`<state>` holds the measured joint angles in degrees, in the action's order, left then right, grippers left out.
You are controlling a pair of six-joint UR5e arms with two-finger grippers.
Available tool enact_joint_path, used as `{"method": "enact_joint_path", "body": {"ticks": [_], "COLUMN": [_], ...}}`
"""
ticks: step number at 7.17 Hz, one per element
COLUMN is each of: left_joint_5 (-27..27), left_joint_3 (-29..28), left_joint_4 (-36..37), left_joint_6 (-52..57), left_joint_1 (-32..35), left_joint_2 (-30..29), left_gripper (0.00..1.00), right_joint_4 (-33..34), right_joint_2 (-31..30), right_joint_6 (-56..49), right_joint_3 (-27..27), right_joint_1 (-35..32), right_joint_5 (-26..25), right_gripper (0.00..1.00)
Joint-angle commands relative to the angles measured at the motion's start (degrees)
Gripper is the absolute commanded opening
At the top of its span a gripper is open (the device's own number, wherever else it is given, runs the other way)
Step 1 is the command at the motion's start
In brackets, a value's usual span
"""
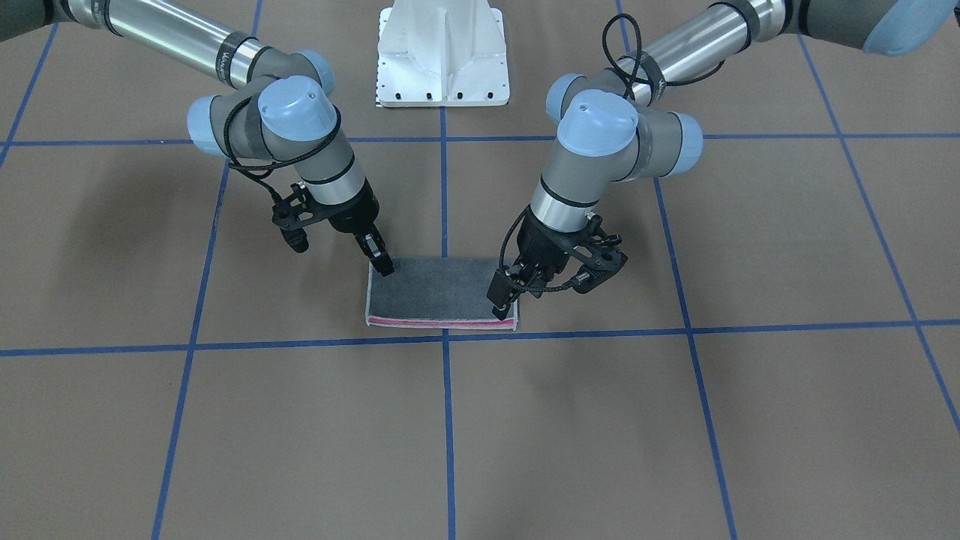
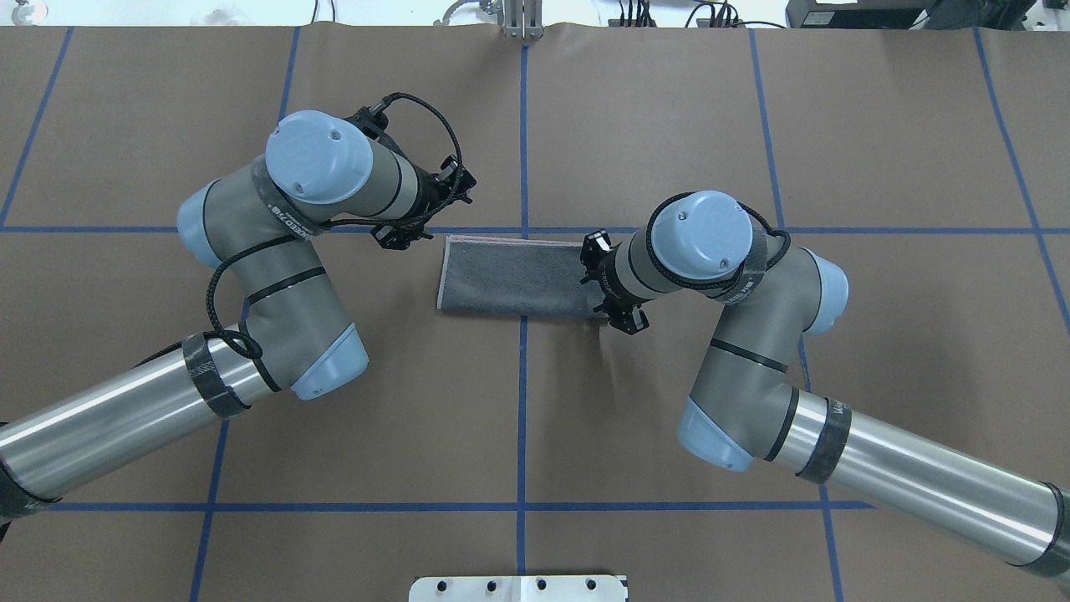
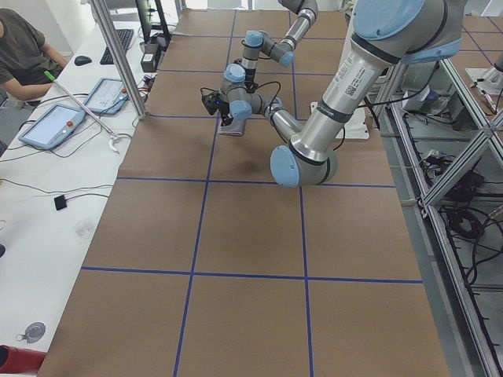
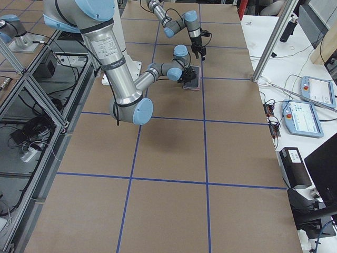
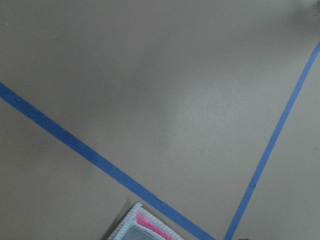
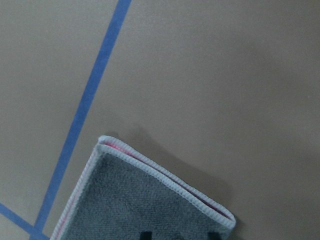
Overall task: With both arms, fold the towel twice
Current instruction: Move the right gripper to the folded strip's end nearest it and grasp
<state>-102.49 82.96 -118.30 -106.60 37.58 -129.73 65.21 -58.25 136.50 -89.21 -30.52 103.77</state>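
The towel (image 1: 439, 292) lies flat on the table as a folded rectangle, grey face up, with a pink strip along its far edge; it also shows in the overhead view (image 2: 514, 276). My right gripper (image 1: 382, 262) is low over the towel's near corner on my right side. Its fingertips (image 6: 145, 235) stand apart over the grey cloth (image 6: 140, 205), holding nothing. My left gripper (image 1: 501, 300) hangs just above the towel's far left end and looks open and empty. The left wrist view shows only the towel's corner (image 5: 142, 227), with no fingers in view.
The white pedestal base (image 1: 442, 56) stands behind the towel. Blue tape lines (image 1: 444, 187) cross the brown table in a grid. A side table with tablets (image 3: 51, 126) and a seated person (image 3: 23, 47) runs along the table's far side.
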Motion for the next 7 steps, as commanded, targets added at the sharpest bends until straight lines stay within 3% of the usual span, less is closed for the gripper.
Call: {"method": "enact_joint_path", "body": {"ticks": [1,6,7], "left_joint_5": [0.01,0.01,0.01], "left_joint_3": [0.00,0.00,0.00], "left_joint_4": [0.00,0.00,0.00], "left_joint_6": [-0.10,-0.27,-0.36], "left_joint_1": [0.13,0.04,0.04], "left_joint_2": [0.00,-0.09,-0.09], "left_gripper": [0.90,0.90,0.90], "right_joint_4": [0.00,0.18,0.26], "right_joint_2": [-0.11,-0.99,-0.99], "right_joint_6": [0.87,0.78,0.78], "right_joint_3": [-0.26,-0.53,-0.53], "right_joint_1": [0.81,1.08,1.08], "right_joint_5": [-1.11,-1.20,-1.20], "right_gripper": [0.48,0.45,0.35]}}
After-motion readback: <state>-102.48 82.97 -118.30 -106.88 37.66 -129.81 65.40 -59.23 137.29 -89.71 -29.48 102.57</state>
